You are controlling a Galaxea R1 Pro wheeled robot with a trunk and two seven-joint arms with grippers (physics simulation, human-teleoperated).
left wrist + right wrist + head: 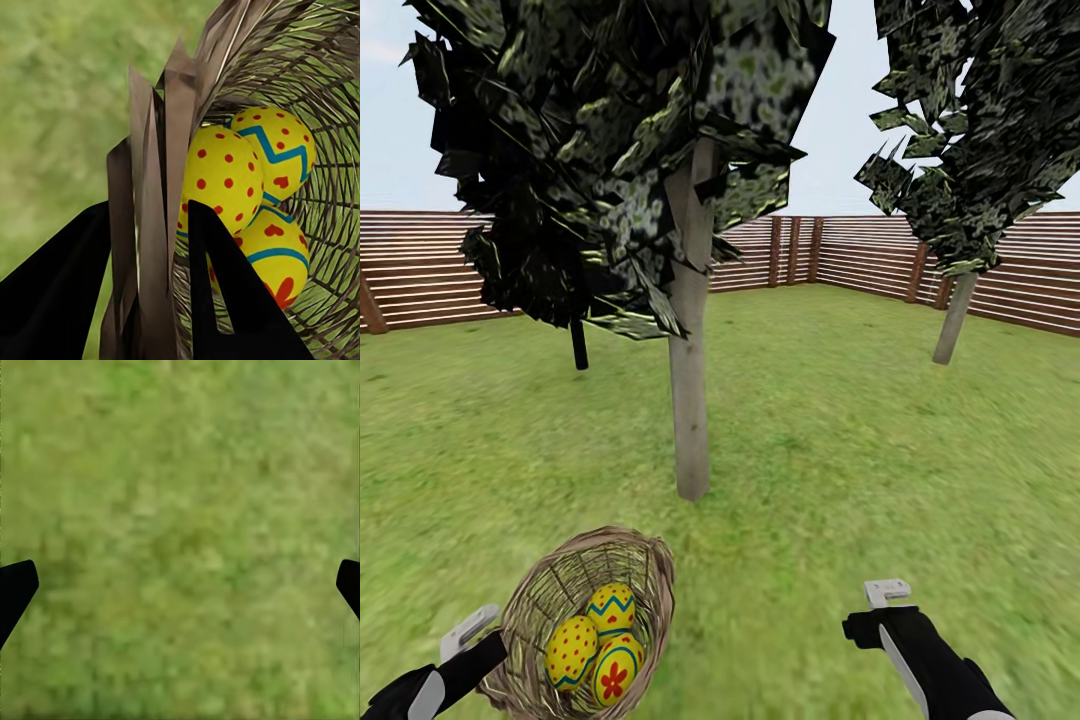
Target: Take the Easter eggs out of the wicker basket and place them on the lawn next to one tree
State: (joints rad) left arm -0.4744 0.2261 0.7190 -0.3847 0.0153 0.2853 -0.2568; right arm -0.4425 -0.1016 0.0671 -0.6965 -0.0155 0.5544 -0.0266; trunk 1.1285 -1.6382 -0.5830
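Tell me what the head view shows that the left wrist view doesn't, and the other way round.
Head view alone: the pale-trunked tree standing just beyond the basket, a second tree farther right, the slatted fence, and the right gripper over bare grass.

Left wrist view alone: the left gripper up close, its fingers straddling the basket's rim, one outside, one inside by the eggs.

Both: the wicker basket above the lawn, holding all three Easter eggs.

Flat bright daylight (wrist views blurry)
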